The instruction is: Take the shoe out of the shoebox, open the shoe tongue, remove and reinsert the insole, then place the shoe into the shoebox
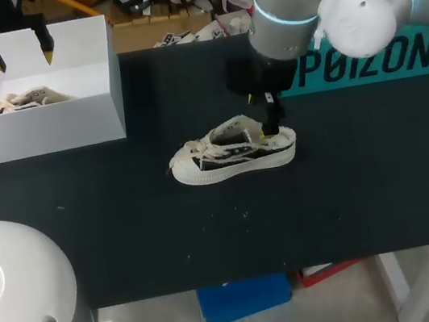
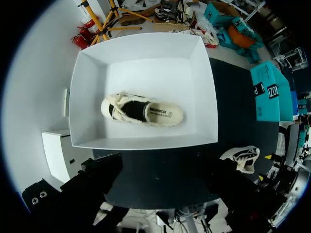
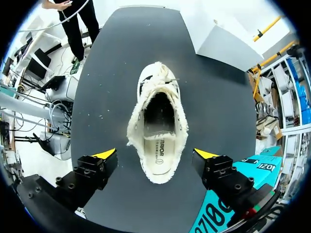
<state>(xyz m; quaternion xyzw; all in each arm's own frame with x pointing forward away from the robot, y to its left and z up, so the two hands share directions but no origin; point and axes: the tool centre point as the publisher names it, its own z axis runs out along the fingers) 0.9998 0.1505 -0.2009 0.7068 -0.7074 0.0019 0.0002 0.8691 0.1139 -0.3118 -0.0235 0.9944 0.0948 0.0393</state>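
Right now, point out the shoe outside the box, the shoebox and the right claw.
shoe outside the box (image 1: 234, 156): head view, its side panel.
shoebox (image 1: 38, 128): head view, its front wall.
right claw (image 3: 155, 154): right wrist view, between its tips.

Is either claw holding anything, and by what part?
No. The right gripper straddles the heel of the shoe, open, not touching; the left gripper hangs open above the shoebox.

Black table
Shoe at the middle, white shoebox far left, teal box far right.
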